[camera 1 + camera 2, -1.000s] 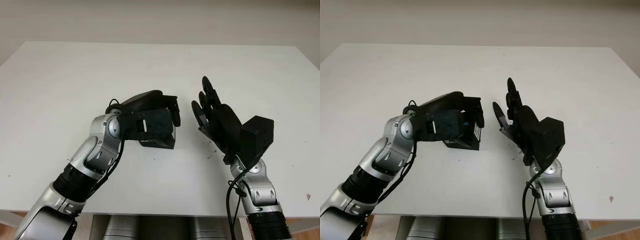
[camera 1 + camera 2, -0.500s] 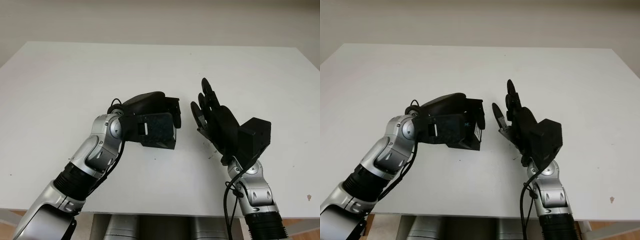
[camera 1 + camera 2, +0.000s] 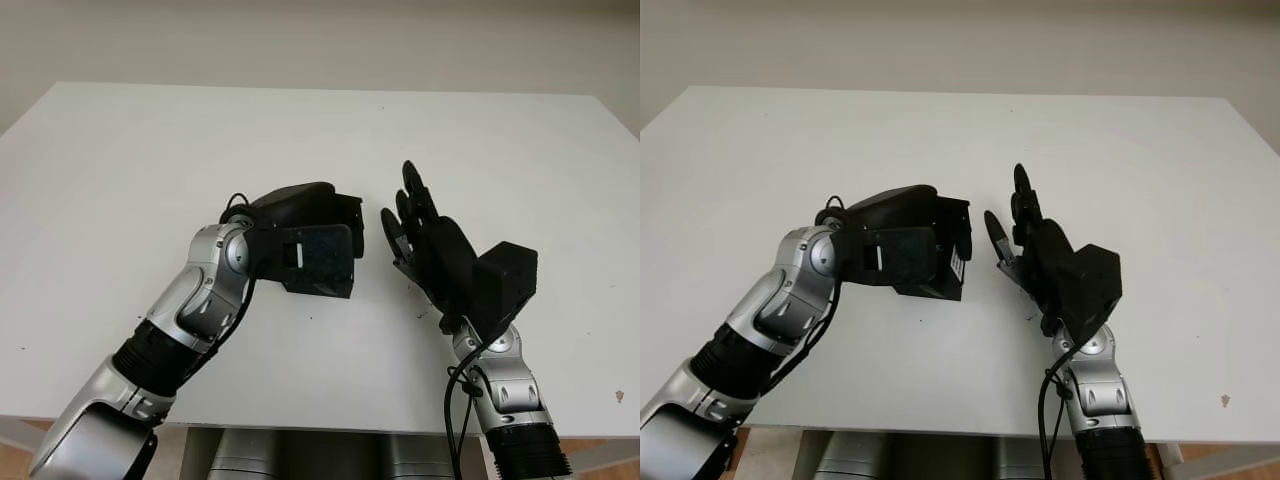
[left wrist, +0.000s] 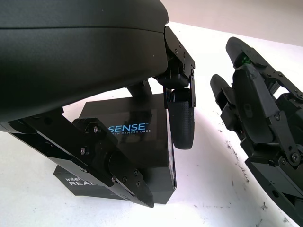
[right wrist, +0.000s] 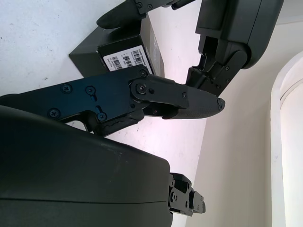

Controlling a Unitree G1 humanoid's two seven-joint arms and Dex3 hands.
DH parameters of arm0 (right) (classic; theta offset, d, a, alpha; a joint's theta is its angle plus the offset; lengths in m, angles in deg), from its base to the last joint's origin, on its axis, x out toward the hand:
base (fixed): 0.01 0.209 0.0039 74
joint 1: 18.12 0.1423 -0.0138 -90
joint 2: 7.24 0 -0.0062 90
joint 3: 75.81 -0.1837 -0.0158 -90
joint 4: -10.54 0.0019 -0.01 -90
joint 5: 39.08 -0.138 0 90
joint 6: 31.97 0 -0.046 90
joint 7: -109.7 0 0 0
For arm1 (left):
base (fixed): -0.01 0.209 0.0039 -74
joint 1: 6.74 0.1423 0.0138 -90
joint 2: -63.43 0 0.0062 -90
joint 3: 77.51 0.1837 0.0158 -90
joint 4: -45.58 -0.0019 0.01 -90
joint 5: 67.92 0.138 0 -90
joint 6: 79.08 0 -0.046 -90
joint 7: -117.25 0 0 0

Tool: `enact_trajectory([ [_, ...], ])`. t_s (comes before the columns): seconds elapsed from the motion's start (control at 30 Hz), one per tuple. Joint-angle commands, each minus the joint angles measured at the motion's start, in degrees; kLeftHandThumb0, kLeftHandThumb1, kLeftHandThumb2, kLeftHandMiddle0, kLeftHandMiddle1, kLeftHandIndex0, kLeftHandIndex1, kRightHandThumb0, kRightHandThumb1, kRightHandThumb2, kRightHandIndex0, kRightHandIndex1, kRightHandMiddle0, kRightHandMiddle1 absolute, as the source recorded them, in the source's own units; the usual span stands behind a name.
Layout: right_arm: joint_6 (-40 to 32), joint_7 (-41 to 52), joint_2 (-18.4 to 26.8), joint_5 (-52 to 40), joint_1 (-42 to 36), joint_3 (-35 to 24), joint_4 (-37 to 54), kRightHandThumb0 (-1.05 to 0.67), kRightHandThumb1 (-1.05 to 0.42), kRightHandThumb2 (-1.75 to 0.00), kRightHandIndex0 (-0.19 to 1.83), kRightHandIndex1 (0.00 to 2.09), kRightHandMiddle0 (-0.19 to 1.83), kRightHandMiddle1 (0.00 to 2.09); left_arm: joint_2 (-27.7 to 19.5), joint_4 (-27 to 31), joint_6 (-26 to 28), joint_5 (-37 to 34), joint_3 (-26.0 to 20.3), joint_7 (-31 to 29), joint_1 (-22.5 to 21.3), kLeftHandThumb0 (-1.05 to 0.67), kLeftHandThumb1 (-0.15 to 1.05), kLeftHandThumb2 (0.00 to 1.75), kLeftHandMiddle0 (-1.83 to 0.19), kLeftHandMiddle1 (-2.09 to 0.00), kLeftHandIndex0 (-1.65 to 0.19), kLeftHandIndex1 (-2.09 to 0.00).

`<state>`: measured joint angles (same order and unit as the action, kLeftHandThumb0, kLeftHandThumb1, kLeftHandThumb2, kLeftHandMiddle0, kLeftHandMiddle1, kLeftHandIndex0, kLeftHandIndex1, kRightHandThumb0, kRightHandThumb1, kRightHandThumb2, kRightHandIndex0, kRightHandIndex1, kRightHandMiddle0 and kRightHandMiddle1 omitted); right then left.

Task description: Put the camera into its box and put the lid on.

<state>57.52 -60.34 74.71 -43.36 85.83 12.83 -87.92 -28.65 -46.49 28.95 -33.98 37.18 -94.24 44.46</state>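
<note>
A black camera box with white lettering stands on the white table, its lid on top; it also shows as the camera box with a white barcode label on its end. My left hand is over it, fingers curled down one side and the thumb across the front, shut on the box. Just to the right of the box my right hand is open, palm turned toward it, a small gap between them. No camera can be seen outside the box.
Bare white tabletop surrounds the box on every side. The table's front edge runs under my forearms. A few small dark specks mark the surface by the right hand.
My left hand has shifted a little to the right over the box and now covers more of it. The right hand has sunk slightly toward the front edge.
</note>
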Motion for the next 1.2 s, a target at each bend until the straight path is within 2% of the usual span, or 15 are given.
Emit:
enact_trajectory([
  [0.0, 0.64, -0.14, -0.11, 0.38, 0.53, 0.02, 0.25, -0.68, -1.05, -0.48, -0.16, 0.05, -0.11, 0.06, 1.55, -0.53, 1.29, 0.34, 1.84, -1.22, -0.71, -0.05, 0.93, 0.06, -0.43, -1.55, -0.39, -1.44],
  [0.03, 0.52, -0.26, -0.07, 0.65, 0.50, 0.15, 0.30, -0.68, -1.05, -0.48, -0.16, 0.05, -0.11, 0.06, 1.82, -0.45, 2.87, 0.78, 1.98, -1.83, -0.94, -0.07, 0.93, 0.06, -0.43, -1.56, -0.37, -1.43],
  [0.1, 0.34, -0.41, -0.17, 0.91, 0.48, 0.27, 0.40, -0.69, -1.05, -0.49, -0.16, 0.06, -0.11, 0.06, 2.17, -0.15, 5.23, 0.60, 2.07, -3.49, -1.39, -0.15, 0.93, 0.05, -0.36, -1.77, -0.23, -1.35],
  [0.13, 0.29, -0.44, -0.22, 0.94, 0.48, 0.30, 0.45, -0.68, -1.05, -0.49, -0.15, 0.06, -0.11, 0.06, 2.23, -0.01, 6.00, 0.27, 2.10, -4.37, -1.61, -0.30, 0.95, 0.06, -0.36, -1.96, -0.01, -1.09],
  [0.2, -0.23, -0.43, -0.15, 1.07, 0.42, 0.47, 0.87, -0.68, -1.05, -0.49, -0.15, 0.06, -0.11, 0.06, 1.44, 0.11, 6.65, -0.54, 2.83, -7.80, -2.58, -0.43, 0.96, 0.06, -0.30, -2.06, 0.10, -0.78],
  [0.23, -0.24, -0.40, -0.14, 1.06, 0.40, 0.48, 0.87, -0.69, -1.05, -0.49, -0.16, 0.06, -0.11, 0.06, 0.91, 0.33, 6.93, -0.76, 3.33, -9.80, -3.12, -0.61, 1.00, 0.06, -0.01, -0.99, 0.12, -0.32],
  [0.27, -0.23, -0.36, -0.10, 1.12, 0.39, 0.50, 0.89, -0.69, -1.05, -0.49, -0.16, 0.06, -0.11, 0.06, 0.50, 0.74, 7.08, -0.92, 3.66, -11.35, -3.43, -0.69, 1.01, 0.06, 0.09, -0.52, 0.16, -0.17],
  [0.3, -0.17, -0.32, -0.06, 1.13, 0.39, 0.49, 0.80, -0.69, -1.05, -0.49, -0.16, 0.06, -0.11, 0.06, 0.29, 1.33, 7.20, -1.20, 3.68, -12.35, -3.46, -0.76, 1.03, 0.07, 0.14, -0.27, 0.17, -0.08],
  [0.33, -0.05, -0.30, 0.05, 1.29, 0.37, 0.53, 0.72, -0.69, -1.05, -0.49, -0.15, 0.06, -0.11, 0.06, 0.18, 2.12, 7.28, -1.37, 3.63, -12.88, -3.34, -0.84, 1.04, 0.09, 0.17, -0.11, 0.18, -0.03],
  [0.37, 0.00, -0.29, 0.17, 1.47, 0.36, 0.56, 0.67, -0.69, -1.05, -0.49, -0.15, 0.06, -0.11, 0.06, 0.14, 2.87, 7.12, -1.69, 3.48, -13.14, -3.15, -0.88, 1.04, 0.10, 0.18, -0.06, 0.19, -0.02],
  [0.7, 0.31, 0.02, 0.36, 1.61, 0.50, 0.15, 0.11, -0.71, -1.05, -0.48, -0.14, 0.06, -0.10, 0.06, -1.07, 9.57, 3.09, -3.80, 2.69, -12.60, -1.27, -1.00, 1.05, 0.08, 0.19, 0.00, 0.19, 0.00],
  [0.93, 1.60, 0.89, 0.90, 1.54, 0.80, -0.20, -0.96, -0.69, -1.05, -0.49, -0.14, 0.06, -0.09, 0.06, -2.16, 14.95, 2.53, -8.08, -0.67, -11.99, 0.28, -1.03, 1.05, 0.09, 0.19, 0.00, 0.19, 0.00],
  [1.03, 0.83, 1.03, 0.93, 1.43, 0.71, -0.44, -0.47, -0.69, -1.05, -0.49, -0.13, 0.06, -0.09, 0.06, -2.23, 16.63, 1.97, -9.08, -2.61, -9.58, 1.36, -1.02, 1.05, 0.17, 0.19, 0.00, 0.19, 0.00],
  [1.07, 0.32, 1.12, 0.97, 1.35, 0.67, -0.54, -0.11, -0.69, -1.05, -0.49, -0.13, 0.06, -0.09, 0.06, -2.19, 17.06, 1.34, -9.43, -3.61, -8.01, 2.00, -0.99, 1.05, 0.28, 0.19, 0.00, 0.19, 0.00],
  [1.17, -1.59, 1.28, 1.03, 0.59, 0.57, -1.20, 1.37, -0.69, -1.05, -0.48, -0.14, 0.06, -0.10, 0.05, -0.32, 17.49, -1.13, -10.92, -7.82, 0.04, 5.42, -0.89, 1.05, 0.40, 0.19, 0.00, 0.19, 0.00],
])
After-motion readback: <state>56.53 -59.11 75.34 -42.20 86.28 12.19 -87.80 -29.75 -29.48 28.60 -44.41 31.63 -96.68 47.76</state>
